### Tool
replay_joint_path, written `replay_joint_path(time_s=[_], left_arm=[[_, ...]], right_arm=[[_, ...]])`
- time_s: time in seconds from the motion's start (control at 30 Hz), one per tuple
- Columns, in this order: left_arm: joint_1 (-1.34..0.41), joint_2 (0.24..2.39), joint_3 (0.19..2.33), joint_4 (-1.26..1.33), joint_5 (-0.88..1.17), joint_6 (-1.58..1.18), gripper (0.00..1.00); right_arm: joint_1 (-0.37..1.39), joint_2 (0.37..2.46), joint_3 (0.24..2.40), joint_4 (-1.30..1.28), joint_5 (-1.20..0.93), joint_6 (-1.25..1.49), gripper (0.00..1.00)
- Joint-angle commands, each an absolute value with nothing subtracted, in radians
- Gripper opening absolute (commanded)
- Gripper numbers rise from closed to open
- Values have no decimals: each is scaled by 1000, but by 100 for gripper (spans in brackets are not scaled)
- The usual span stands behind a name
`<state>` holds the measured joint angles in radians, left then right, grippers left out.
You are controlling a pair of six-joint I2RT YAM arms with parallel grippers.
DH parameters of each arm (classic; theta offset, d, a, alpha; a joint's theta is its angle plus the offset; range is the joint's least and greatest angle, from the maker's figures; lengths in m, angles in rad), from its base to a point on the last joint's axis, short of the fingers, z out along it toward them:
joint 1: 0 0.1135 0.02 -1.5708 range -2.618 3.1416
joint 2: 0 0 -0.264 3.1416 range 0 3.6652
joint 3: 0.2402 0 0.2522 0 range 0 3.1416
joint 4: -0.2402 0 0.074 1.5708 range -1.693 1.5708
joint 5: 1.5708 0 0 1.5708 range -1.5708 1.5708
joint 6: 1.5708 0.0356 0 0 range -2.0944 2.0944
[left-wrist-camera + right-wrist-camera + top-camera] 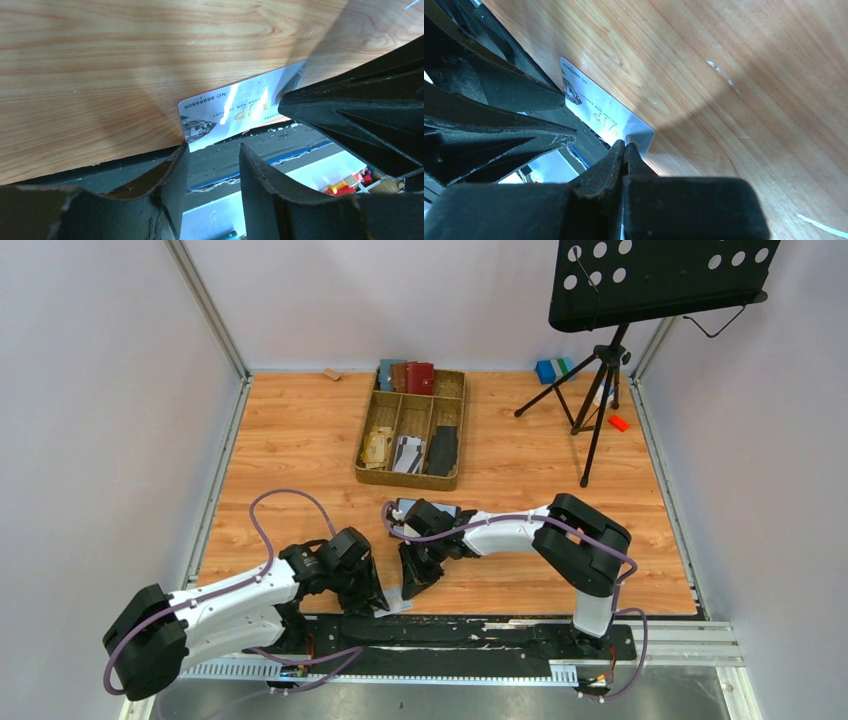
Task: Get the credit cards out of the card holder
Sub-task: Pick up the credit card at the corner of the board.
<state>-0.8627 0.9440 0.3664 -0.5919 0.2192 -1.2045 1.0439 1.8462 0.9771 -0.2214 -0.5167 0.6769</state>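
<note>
1. You are looking down on a wood-grain tabletop [300,440], light orange-brown, with a few white scuffs that show close up.
2. Pale grey-lilac walls [100,390] close it in on your left, back and right, joined by slim metal corner posts [210,308].
3. At your back right stands a black tripod [598,390] carrying a perforated black music desk [650,280].
4. A blue block [545,370] and a small red piece [618,423] lie near its feet.
5. Along your near edge run a black strip [450,635] and metal rails [680,638].
6. The light is even, and the shadows are soft.
</note>
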Motion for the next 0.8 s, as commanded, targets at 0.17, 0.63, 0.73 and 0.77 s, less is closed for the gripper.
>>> replay_joint_path(time_s=[0.17,0.63,0.73,0.77], left_arm=[[-865,948,309,-485,178,-1251,42],[-865,1027,439,-556,176,-1162,39],[-865,1041,528,-678,135,-1096,40],[-865,1051,553,-710,126,-1075,40]], right_arm=[[1027,1861,981,-220,-523,680,0],[997,1802,948,-277,-514,641,0],[997,1795,958,-297,-508,623,0],[997,1793,963,-307,-505,618,0]])
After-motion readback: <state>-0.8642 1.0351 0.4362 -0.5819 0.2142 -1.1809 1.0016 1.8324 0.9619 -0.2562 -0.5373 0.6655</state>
